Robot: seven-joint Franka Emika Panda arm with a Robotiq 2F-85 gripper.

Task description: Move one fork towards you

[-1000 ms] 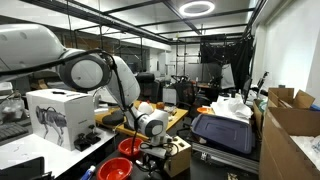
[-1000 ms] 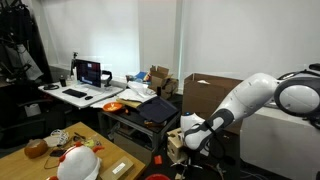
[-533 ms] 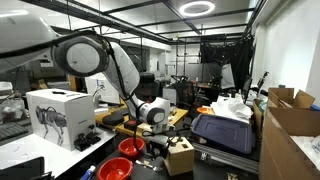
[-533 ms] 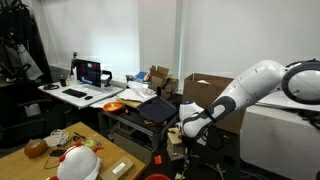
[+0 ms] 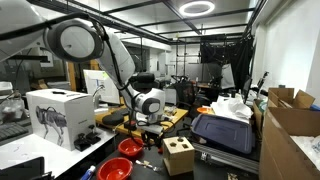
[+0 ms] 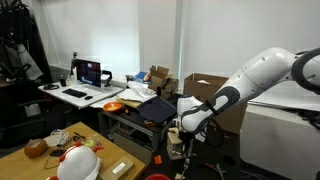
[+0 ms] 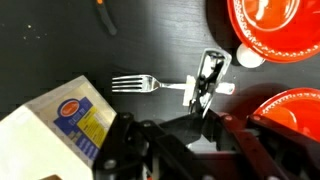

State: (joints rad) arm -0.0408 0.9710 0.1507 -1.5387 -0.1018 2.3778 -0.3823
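Fork on surface, end effector above.
Silver metal fork (image 7: 140,84) lay flat on dark surface (image 7: 60,40), tines left, w/ red bowls (image 7: 268,20) right; end effector (image 7: 170,140) finger spread: closed.

In the wrist view, the silver metal fork (image 7: 135,84) has its handle partly covered by the black gripper (image 7: 207,86). The picture's edges cut off the red plastic bowl (image 7: 268,25), the second red bowl (image 7: 292,106) and the yellow-labelled cardboard box (image 7: 55,128). In both exterior views the fork is very small.
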